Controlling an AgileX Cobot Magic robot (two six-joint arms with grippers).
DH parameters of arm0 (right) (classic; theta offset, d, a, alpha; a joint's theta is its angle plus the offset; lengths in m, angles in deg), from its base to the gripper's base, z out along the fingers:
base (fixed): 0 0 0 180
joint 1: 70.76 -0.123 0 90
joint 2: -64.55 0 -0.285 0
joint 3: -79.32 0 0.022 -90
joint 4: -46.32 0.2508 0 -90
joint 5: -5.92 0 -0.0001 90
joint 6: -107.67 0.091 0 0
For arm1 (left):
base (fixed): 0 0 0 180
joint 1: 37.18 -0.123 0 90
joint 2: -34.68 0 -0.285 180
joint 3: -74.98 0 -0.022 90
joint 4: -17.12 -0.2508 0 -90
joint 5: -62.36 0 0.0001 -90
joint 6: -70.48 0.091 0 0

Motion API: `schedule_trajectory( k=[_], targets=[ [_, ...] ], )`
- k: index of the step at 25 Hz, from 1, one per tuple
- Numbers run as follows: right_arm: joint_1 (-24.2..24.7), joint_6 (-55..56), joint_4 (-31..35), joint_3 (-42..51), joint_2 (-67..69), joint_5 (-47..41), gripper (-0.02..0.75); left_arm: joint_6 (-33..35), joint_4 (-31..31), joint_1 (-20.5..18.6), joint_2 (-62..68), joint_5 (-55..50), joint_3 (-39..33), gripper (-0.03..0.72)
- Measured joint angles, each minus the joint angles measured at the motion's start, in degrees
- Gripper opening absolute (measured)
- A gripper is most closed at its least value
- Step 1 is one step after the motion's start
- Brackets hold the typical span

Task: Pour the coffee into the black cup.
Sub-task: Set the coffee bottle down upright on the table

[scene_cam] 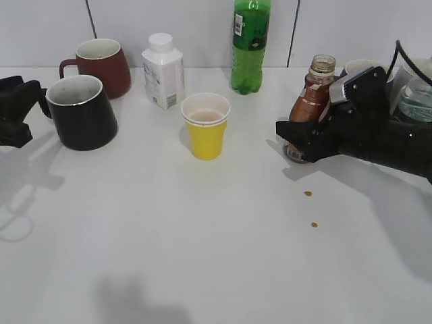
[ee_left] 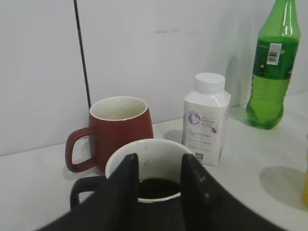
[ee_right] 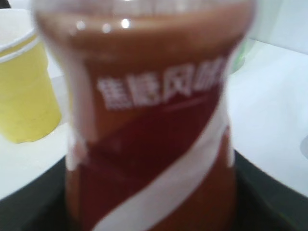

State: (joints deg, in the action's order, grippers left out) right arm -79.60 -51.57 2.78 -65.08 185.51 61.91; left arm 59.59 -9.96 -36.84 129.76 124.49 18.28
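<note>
Taking the yellow cup [scene_cam: 206, 126] as the landmark near the middle of the white surface [scene_cam: 202, 256], there are three mugs in clear view: the black cup [scene_cam: 82, 111] well to its left, a dark red mug [scene_cam: 101, 66] behind that one, and a pale mug [scene_cam: 358, 67] partly hidden far to its right. Bottles number four: a white capped bottle [scene_cam: 163, 71] just behind and left of the yellow cup, a green soda bottle [scene_cam: 250, 44] behind and right of it, the coffee [scene_cam: 309, 108] to its right, and a clear bottle [scene_cam: 417, 98] at the far right edge. The coffee stands upright, long axis vertical, its uncapped neck pointing up. The right end effector [scene_cam: 304, 138] is clenched around its lower body. The left end effector [ee_left: 159, 185] stands released, both fingers short of the black cup, near its handle; dark liquid lies inside. Two brown drops [scene_cam: 310, 209] dot the surface in front of the coffee.
</note>
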Motion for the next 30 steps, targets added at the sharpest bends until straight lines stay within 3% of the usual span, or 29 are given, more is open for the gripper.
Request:
schedule_trajectory(
  k=[4, 9, 15, 23, 30],
  targets=[
    [-0.1, -0.2, 0.8, 0.0, 0.1, 0.1, 0.528, -0.3, -0.2, 0.0, 0.0, 0.0, 0.0, 0.239],
    [-0.1, 2.5, 1.0, 0.0, 0.5, -0.4, 0.651, -0.3, -0.2, 0.0, 0.0, 0.0, 0.0, 0.239],
    [-0.1, 3.2, 1.1, 0.3, 0.5, -1.8, 0.670, -0.3, -0.2, 0.0, 0.0, -2.6, 0.0, 0.249],
    [-0.1, 2.9, 3.4, 3.8, 0.2, -2.0, 0.672, -0.9, -0.2, 0.0, 0.0, -6.6, 0.0, 0.389],
    [-0.1, 2.7, 3.8, 4.1, -2.6, -8.3, 0.674, -3.5, -0.2, 0.0, 0.0, -9.7, 0.0, 0.486]
  ],
)
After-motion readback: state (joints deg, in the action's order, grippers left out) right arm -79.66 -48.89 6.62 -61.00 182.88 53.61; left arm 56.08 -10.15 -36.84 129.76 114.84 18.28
